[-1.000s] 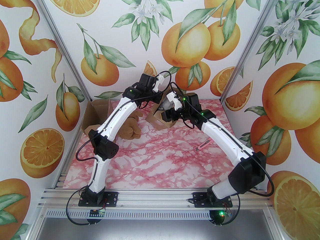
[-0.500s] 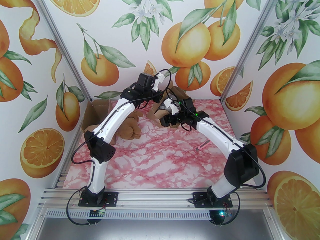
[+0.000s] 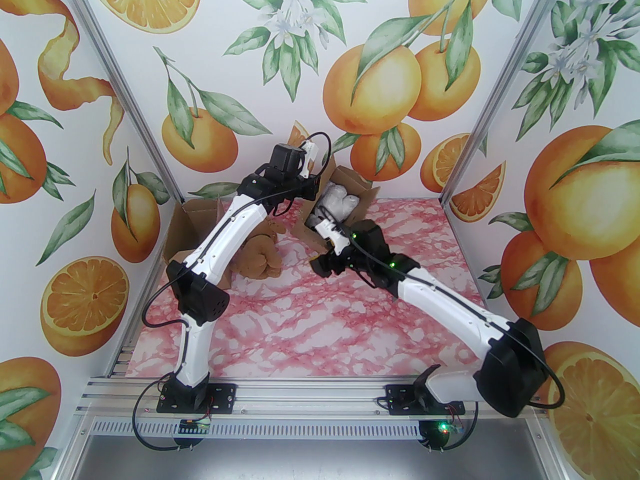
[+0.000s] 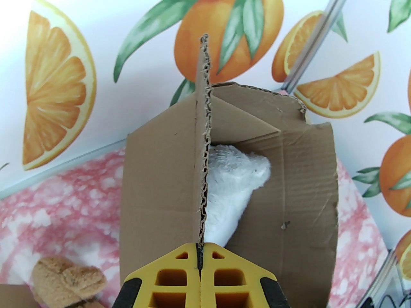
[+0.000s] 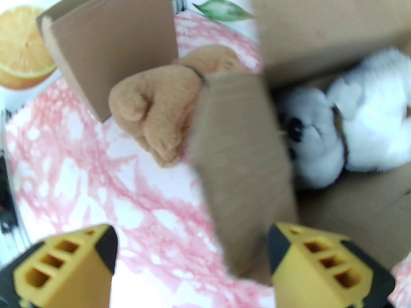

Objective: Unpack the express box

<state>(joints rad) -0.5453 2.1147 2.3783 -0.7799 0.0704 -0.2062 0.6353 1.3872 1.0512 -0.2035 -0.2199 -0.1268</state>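
Note:
The express box [image 3: 356, 180] stands open at the back centre, with a white plush toy [image 3: 336, 202] lying inside. My left gripper [image 3: 314, 192] is shut on the box's upright flap [image 4: 203, 146]; its yellow fingers [image 4: 179, 268] pinch the flap's top edge. The white plush [image 4: 231, 184] shows behind that flap. My right gripper [image 3: 318, 264] hangs open just in front of the box. In the right wrist view my right gripper [image 5: 192, 252] straddles a lowered front flap [image 5: 244, 172] without closing on it. The white plush [image 5: 337, 130] lies beyond it.
A brown plush toy [image 3: 260, 259] lies on the pink marbled table [image 3: 310, 328], left of the box, and shows too in the wrist views [image 4: 67, 278] [image 5: 154, 114]. A second open cardboard box [image 3: 192, 228] stands at the back left, against the wall.
My right arm has drawn back toward the near side and dropped lower, uncovering the white plush in the box. The left arm has shifted slightly up and left with the flap.

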